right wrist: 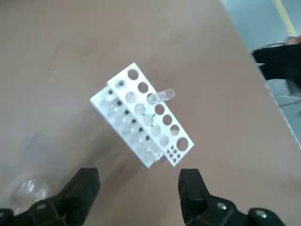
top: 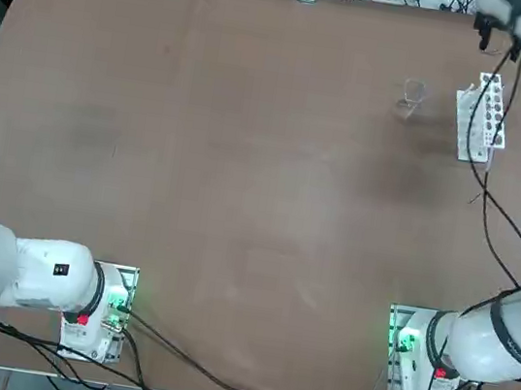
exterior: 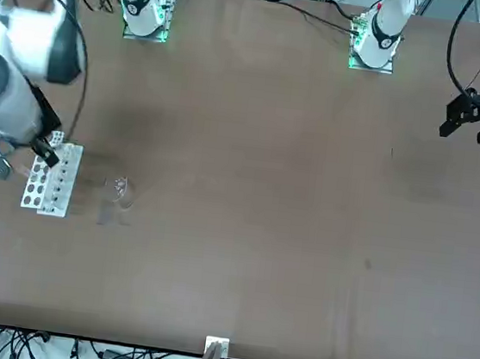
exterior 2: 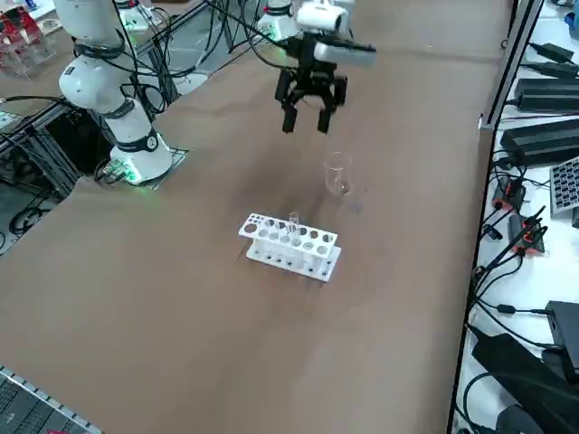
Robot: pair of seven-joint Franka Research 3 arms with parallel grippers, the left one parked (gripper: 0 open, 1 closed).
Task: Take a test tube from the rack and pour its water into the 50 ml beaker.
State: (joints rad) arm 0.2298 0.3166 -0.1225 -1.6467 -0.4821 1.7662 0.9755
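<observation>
Right tool nearest, fingers spread wide, nothing between; rack ahead, test tube upright in hole, beaker apart.

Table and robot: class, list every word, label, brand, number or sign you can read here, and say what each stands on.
None can be read.
Rack: no lettering shows.
Beaker: no marking can be made out.
Test tube: none can be made out.
Right arm's base: a small red mark is by it, too small to read.
Black boxes beside the table: any print is too small to read.
</observation>
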